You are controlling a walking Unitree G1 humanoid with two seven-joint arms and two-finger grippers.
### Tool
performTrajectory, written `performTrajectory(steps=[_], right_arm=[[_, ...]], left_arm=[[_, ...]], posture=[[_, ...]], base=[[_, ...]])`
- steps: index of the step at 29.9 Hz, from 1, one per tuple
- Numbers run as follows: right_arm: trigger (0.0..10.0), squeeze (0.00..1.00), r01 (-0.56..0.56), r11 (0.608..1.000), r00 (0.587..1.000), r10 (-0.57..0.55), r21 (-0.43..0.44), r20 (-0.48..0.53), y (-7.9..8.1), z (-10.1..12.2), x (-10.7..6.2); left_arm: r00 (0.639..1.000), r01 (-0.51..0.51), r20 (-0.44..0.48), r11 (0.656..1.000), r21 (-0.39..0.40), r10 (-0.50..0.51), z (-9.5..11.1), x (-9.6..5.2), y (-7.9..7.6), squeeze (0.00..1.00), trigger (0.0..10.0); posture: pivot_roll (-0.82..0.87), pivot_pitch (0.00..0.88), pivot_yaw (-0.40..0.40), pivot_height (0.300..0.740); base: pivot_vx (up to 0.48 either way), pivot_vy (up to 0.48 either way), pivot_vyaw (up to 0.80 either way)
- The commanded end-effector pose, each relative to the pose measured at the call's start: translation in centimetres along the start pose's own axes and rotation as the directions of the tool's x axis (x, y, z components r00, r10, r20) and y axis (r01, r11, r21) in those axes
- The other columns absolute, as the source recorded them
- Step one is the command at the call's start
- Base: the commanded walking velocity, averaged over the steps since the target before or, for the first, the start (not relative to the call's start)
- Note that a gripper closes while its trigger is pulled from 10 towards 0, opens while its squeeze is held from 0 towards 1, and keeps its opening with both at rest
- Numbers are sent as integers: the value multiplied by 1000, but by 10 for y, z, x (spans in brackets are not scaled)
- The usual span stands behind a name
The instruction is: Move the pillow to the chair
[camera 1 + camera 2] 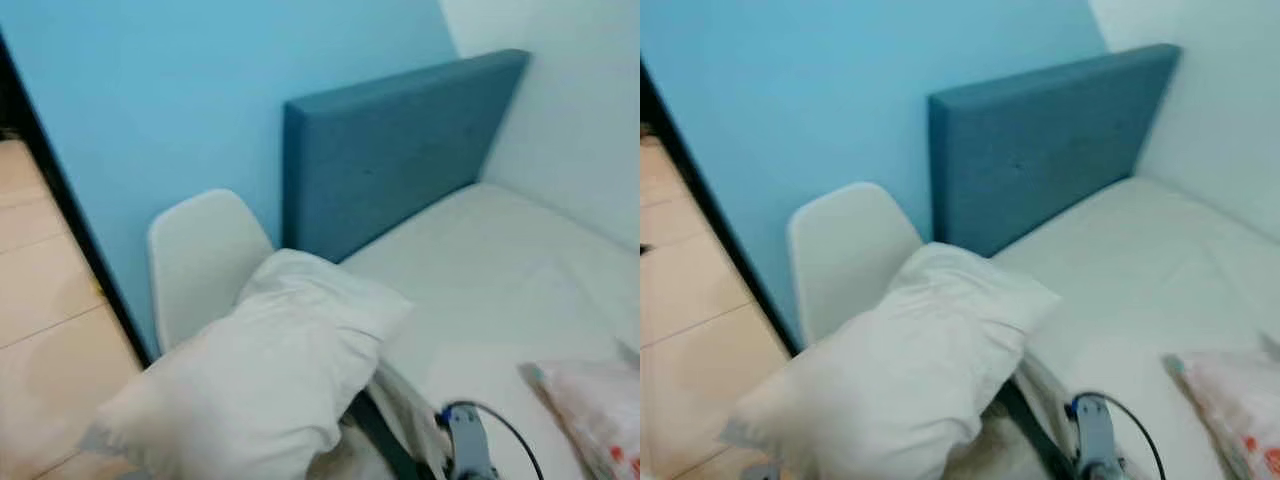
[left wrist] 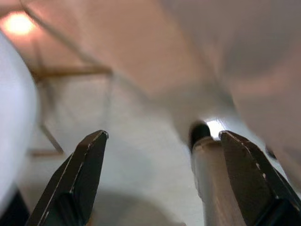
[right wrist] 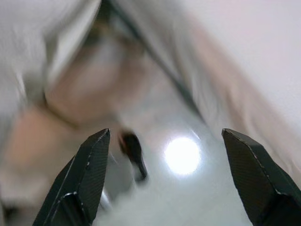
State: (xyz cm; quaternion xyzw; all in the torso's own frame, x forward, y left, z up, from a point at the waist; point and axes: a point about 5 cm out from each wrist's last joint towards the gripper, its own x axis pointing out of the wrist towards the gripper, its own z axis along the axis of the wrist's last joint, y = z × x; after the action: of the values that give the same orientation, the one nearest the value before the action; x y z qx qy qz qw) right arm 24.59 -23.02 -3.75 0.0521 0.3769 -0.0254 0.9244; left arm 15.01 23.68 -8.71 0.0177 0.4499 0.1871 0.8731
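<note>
White pillow (image 1: pixel 250 385) in front of the white chair (image 1: pixel 200 255) beside the bed (image 1: pixel 500 280), both left gripper (image 2: pixel 160 179) and right gripper (image 3: pixel 164 179) released, fingers spread wide.

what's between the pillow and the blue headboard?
Head views: the white chair backrest on the left and bare mattress on the right separate the pillow from the headboard.

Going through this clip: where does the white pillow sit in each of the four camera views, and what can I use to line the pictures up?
Left eye view: the pillow lies lower centre-left, in front of the white chair.
Right eye view: same place, lower centre-left.
Left wrist view: too blurred to tell the pillow apart.
Right wrist view: pale blurred cloth; cannot tell whether it is the pillow.
Shared landmark: the blue headboard, upper centre in both eye views.
</note>
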Motion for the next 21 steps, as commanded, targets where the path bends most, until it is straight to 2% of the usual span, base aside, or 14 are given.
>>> performTrajectory(steps=[1, 2, 3, 5, 6, 7, 9, 10, 11, 13, 14, 16, 19, 21], right_arm=[[10000, 0, -30, 997, 993, 21, 74, 117, -3, 25, 1], [10000, 0, -51, 994, 987, 35, 96, 159, -2, 35, 1], [10000, 0, -84, 989, 973, 55, 121, 225, -2, 52, 1], [10000, 0, -128, 980, 950, 77, 153, 302, 0, 73, 0], [10000, 0, -143, 976, 942, 83, 165, 325, 0, 79, -1], [10000, 0, -143, 976, 942, 83, 165, 325, 0, 79, -1], [10000, 0, -170, 973, 921, 100, 157, 376, 3, 95, -2], [10000, 0, -170, 973, 921, 100, 157, 376, 3, 95, -2], [10000, 0, -185, 971, 910, 109, 155, 400, 5, 102, -3], [10000, 0, -223, 963, 883, 135, 149, 450, 9, 117, -4], [10000, 0, -228, 965, 876, 144, 131, 461, 12, 122, -5], [10000, 0, -231, 967, 873, 157, 106, 463, 15, 125, -5], [10000, 0, -220, 972, 883, 161, 85, 440, 18, 123, -3], [10000, 0, -205, 978, 905, 179, 28, 387, 26, 113, 1]], left_arm=[[985, -27, 171, 998, 57, 17, 38, 4, -2, 0, 10000], [971, -47, 237, 996, 79, 27, 53, 4, -3, 0, 10000], [941, -86, 333, 992, 89, 51, 74, 4, -3, 0, 10000], [896, -154, 433, 983, 96, 98, 98, 1, 0, 0, 10000], [880, -184, 461, 978, 102, 117, 104, 0, 2, 0, 10000], [880, -184, 461, 978, 102, 117, 104, 0, 2, 0, 10000], [845, -267, 502, 958, 103, 182, 116, -2, 6, 0, 10000], [845, -267, 502, 958, 103, 182, 116, -2, 6, 0, 10000], [828, -294, 519, 953, 77, 213, 122, -3, 8, 0, 10000], [780, -276, 584, 961, -1, 225, 139, -9, 4, 0, 10000], [752, -237, 628, 971, -22, 198, 150, -14, -3, 0, 10000], [712, -170, 688, 985, -23, 139, 162, -20, -16, 0, 10000], [699, -134, 708, 991, -8, 100, 166, -23, -24, 0, 10000], [719, -99, 692, 995, 12, 63, 162, -22, -32, 0, 10000]], posture=[[-171, 96, 20, 740], [-171, 96, 20, 740], [-171, 94, 25, 740], [-168, 91, 30, 740], [-168, 91, 30, 740], [-168, 91, 30, 740], [-174, 83, 41, 740], [-174, 83, 41, 740], [-176, 79, 44, 740], [-174, 71, 42, 740], [-174, 71, 42, 740], [-173, 67, 40, 740], [-175, 63, 39, 740], [-176, 61, 41, 740]], base=[[0, 0, -775], [0, 0, -775], [0, 0, -775], [0, 0, -775], [0, 0, -775], [0, 0, -775], [0, 0, -781], [0, 0, -781], [0, 0, -775], [0, 0, -775], [0, 0, -781], [0, 0, -781], [0, 0, -781], [0, 0, -781]])
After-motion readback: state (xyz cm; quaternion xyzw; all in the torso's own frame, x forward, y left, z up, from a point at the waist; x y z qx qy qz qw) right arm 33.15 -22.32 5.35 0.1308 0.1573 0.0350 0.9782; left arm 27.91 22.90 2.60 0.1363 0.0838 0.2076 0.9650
